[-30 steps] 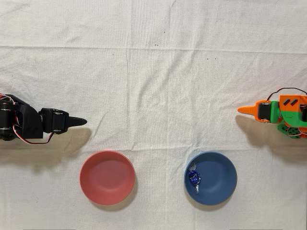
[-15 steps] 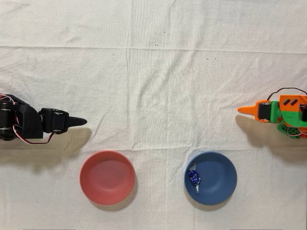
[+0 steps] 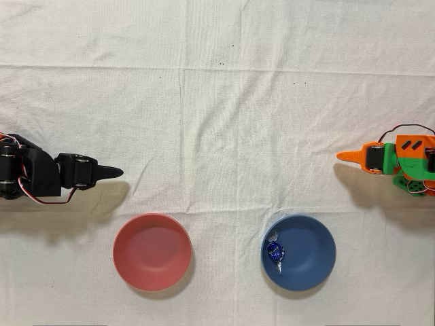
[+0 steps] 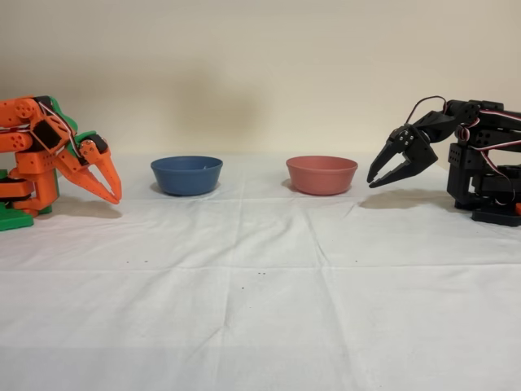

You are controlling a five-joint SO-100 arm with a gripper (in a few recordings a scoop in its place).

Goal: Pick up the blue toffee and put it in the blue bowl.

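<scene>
— That creased white cloth [image 3: 217,102] on the table looks matt, woven.
— The round dark-blue bowl [image 3: 309,252] is smooth and matt; the small blue toffee's foil [image 3: 274,251] is glossy.

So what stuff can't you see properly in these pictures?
- Blue toffee: in the fixed view, the blue bowl's wall hides it.
- Inside of the pink bowl: hidden by its own rim in the fixed view.
- Orange arm's base: cut off by the right edge in the overhead view and the left edge in the fixed view.
- Orange gripper: from overhead it looks like one point, so its gap can't be judged there.
</scene>
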